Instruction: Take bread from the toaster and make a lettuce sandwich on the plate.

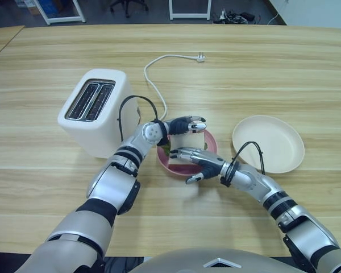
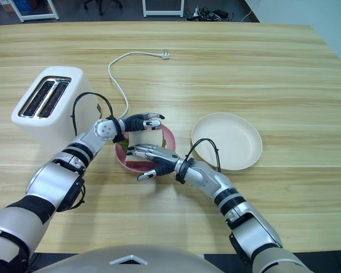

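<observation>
Near the middle of the tabletop (image 1: 273, 74), found a pink plate (image 1: 212, 143) holding a pale bread slice (image 1: 186, 145), with green lettuce (image 1: 166, 149) at its left edge. Saw the left hand (image 1: 187, 125) over the plate's far side, above the bread; could not tell whether clamped on it. Saw the right hand (image 1: 202, 162) over the near rim, spread apart, gripping nothing. Noted a white toaster (image 1: 94, 114) to the left and a cream dish (image 1: 268, 143) to the right.

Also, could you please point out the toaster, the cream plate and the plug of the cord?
toaster (image 1: 92, 101), left eye view, slots on its top.
cream plate (image 1: 268, 143), left eye view, its bare inside.
plug (image 1: 200, 57), left eye view, its white body.
</observation>
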Tool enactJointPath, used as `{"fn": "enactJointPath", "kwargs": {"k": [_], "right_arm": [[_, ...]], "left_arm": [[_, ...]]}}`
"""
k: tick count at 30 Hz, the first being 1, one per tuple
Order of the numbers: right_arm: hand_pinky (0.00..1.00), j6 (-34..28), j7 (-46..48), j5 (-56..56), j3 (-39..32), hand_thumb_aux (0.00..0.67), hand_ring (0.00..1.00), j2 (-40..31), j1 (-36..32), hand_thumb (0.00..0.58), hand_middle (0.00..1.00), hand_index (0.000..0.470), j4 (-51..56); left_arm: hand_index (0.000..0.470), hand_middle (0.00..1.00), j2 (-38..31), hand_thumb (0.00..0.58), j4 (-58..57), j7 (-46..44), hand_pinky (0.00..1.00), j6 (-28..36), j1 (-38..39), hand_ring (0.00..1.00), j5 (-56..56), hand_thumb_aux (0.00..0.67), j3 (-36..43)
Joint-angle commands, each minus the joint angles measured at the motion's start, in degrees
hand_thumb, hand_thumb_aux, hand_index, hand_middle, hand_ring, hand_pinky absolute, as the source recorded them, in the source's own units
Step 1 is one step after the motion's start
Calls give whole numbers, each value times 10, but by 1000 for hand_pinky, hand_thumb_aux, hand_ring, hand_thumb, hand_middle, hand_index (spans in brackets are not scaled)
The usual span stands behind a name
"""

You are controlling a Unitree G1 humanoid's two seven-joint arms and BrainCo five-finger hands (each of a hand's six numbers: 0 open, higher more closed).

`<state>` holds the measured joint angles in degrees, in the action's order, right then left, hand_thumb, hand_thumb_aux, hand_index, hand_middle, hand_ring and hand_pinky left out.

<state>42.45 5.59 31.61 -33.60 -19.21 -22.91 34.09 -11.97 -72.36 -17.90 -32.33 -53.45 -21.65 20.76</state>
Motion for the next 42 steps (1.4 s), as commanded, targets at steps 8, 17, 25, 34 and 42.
{"fn": "enactJointPath", "kwargs": {"k": [8,17,25,34,42], "right_arm": [[0,-86,72,73,-70,0,0,-29,74,0,0,0,152],[471,26,-22,-82,62,670,471,-30,85,580,471,470,-23],[1000,42,86,-318,101,670,1000,-76,147,580,1000,470,-240],[1000,-6,259,-246,20,670,1000,-136,213,580,1000,470,-215],[1000,-21,228,-153,23,670,1000,-99,188,580,1000,470,-147]], "left_arm": [[0,0,-72,0,149,293,0,-47,-39,0,-57,0,-31],[470,1000,-99,580,644,39,1000,-134,269,1000,447,670,-53],[470,1000,-207,580,837,-310,1000,-61,501,1000,683,670,1],[470,1000,-187,580,538,-332,1000,-107,511,1000,226,670,69],[470,1000,-140,580,378,-177,1000,-124,439,1000,74,670,58]]}}
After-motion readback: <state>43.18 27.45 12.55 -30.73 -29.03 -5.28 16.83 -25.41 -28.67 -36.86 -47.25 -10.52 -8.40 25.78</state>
